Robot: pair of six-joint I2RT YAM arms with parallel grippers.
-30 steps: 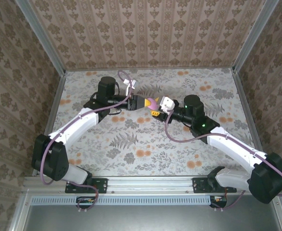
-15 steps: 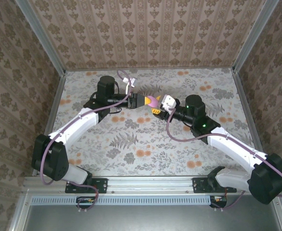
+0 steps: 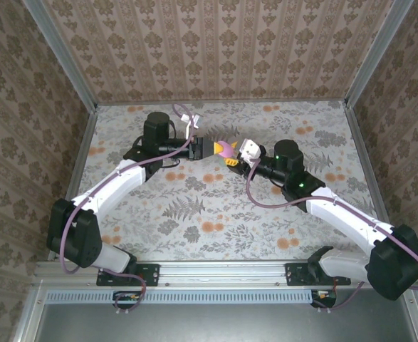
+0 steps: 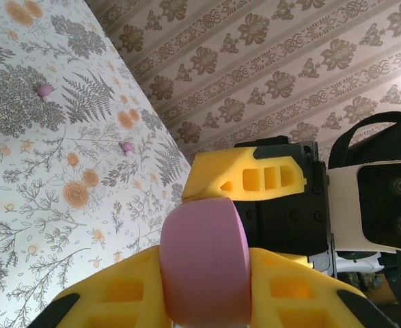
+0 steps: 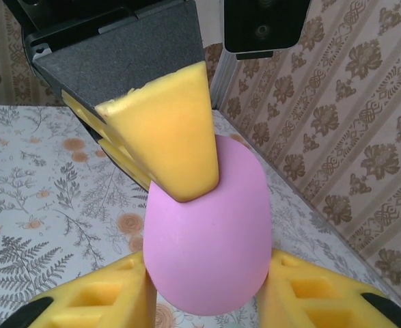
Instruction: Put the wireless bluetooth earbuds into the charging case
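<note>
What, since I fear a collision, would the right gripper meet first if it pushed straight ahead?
The pink charging case, sitting between the fingers of the right gripper. Just behind sits the left gripper, its yellow finger over the case, so likely no free travel.

Pink charging case (image 5: 207, 239) and earbuds (image 4: 45, 90), yellow fingers (image 5: 125, 294), fern-and-flower table (image 3: 194, 206), brown striped damask walls (image 3: 216, 43).

Overhead down; opposed wrists seemingly share case (image 4: 203, 260).

White arm links (image 3: 119, 182), black joints (image 3: 157, 130), purple cables (image 3: 68, 239), yellow jaws, green indicator light (image 3: 301, 187)
</note>
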